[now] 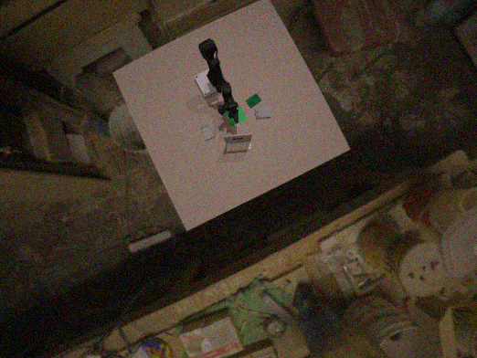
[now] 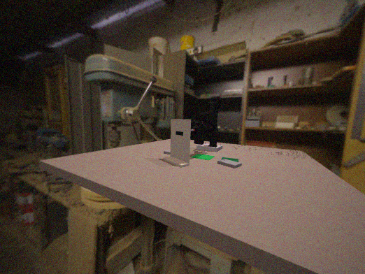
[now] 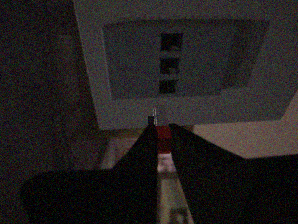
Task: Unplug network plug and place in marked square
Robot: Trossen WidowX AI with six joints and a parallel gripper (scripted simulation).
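dim workshop, pale surface. your gripper closed tight on small red plug, thin tab probably the pale sliver above it, too dark to confirm. plug out of socket, held in air facing upright panel, above or near green marked square. next, you likely lower plug into square, then release.

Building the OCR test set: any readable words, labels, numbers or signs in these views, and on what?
No readable text in any view.
Upright grey panel: dark socket slots only, no markings.
Flat green square marker and small grey tiles: blank.
Red plug clamped in the black pincer: no lettering visible.
Colourful printed packages on the workshop floor: print is there but too blurred to read.
Shelf clutter: too small and blurred.
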